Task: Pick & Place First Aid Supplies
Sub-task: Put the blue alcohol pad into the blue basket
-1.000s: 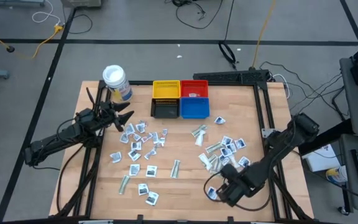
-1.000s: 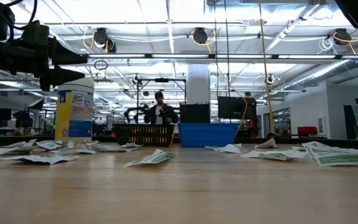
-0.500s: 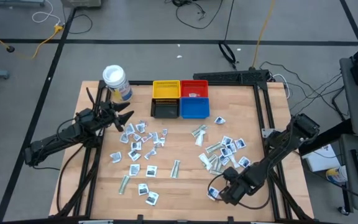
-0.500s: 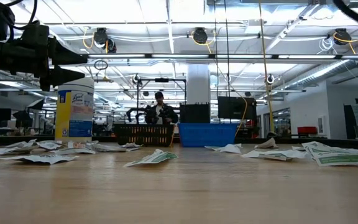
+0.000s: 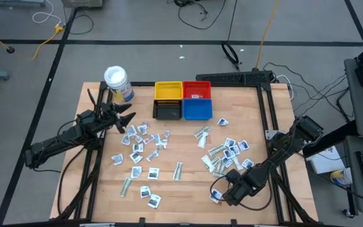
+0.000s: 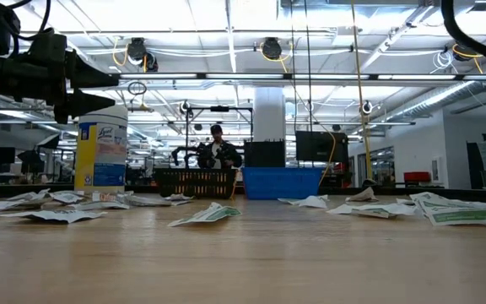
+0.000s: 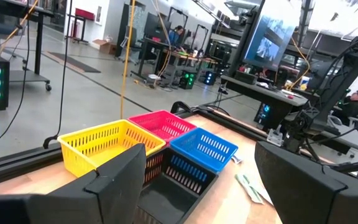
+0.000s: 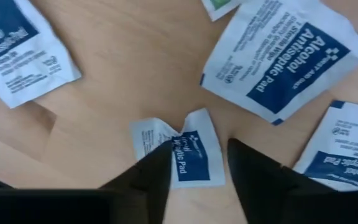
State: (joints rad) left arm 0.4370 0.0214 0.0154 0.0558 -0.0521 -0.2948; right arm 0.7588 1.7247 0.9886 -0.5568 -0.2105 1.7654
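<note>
The first aid supplies are small white packets with blue print, scattered in one patch left of centre (image 5: pixel 145 140) and another on the right (image 5: pixel 227 153). My right gripper (image 5: pixel 219 191) is low over the near right part of the table. It is closing on a small alcohol pad packet (image 8: pixel 188 152). My left gripper (image 5: pixel 128 120) hangs open above the table at the left patch's far edge, touching nothing. Its two fingers stand wide apart in the left wrist view (image 7: pixel 201 186). My right gripper comes from above, pointing down. One finger is over part of the small alcohol pad packet (image 8: pixel 194 158), the other at its edge. The packet is buckled into a crease down its middle (image 8: pixel 180 134). It still lies on the wooden table.
Yellow (image 5: pixel 168 90), red (image 5: pixel 197 89), black (image 5: pixel 167 110) and blue (image 5: pixel 197 109) bins sit together at the far middle. A white-lidded jar (image 5: pixel 117 81) stands at the far left. Larger packets (image 8: pixel 281 59) lie close around my right gripper. A person (image 6: pixel 216 152) is far behind the table.
My right arm has crept a little toward the table's right and near side, over the small packet. My left arm and the other packets have stayed where they were.
</note>
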